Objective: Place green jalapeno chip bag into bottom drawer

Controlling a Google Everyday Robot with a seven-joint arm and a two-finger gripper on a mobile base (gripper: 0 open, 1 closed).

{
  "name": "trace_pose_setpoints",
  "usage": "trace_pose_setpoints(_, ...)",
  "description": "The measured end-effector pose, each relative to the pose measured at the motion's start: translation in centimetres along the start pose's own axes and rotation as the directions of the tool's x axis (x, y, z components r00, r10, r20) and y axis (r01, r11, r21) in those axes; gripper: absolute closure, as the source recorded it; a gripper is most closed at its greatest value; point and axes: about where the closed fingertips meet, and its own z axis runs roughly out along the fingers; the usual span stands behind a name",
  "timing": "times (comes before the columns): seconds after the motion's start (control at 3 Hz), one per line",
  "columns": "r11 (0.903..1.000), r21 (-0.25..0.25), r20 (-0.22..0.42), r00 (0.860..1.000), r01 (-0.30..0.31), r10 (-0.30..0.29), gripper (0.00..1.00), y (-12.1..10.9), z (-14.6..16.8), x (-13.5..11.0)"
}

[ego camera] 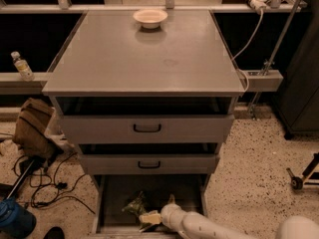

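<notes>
Starting far left: a water bottle [22, 66] on the ledge and a brown cloth bag [32, 128] slumped on the floor below, well apart from the job. Further in, the grey table [99, 68], with a white bowl [150, 18] near its back edge; no bearing on the move.

Down low, in the bottom drawer [185, 195], pulled out with its dark floor showing: the green jalapeno chip bag [133, 205], already inside, left of centre and toward the front. Looks crumpled, dull green, bunched up rather than lying flat. Long axis roughly upright with a slight lean, though hard to judge.

Just right of it and a touch nearer the front: the end effector [150, 218], reaching in from the right on the pale arm [199, 227]. Touching the bag or just beside it; cannot tell which. Wide open, not clamped on the foil.

So: bag to the left of the end effector and slightly behind it, with only one arm to count on. Probably a matter of drawing back rightward and upward without dragging the bag over the drawer's front lip.
</notes>
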Motion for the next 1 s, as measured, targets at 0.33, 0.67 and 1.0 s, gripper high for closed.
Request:
trace_pose_setpoints(0.33,0.9882,0.153,0.08,0.997,0.01,-0.022,0.0,-2.0,-7.2,-2.6)
trace_pose_setpoints(0.67,0.9577,0.288,0.142,0.989,0.0,-0.042,0.0,-2.7,-14.9,-4.5)
trace_pose_setpoints(1.0,0.93,0.367,0.206,0.977,-0.018,-0.063,0.0,-1.3,-22.7,-6.5)
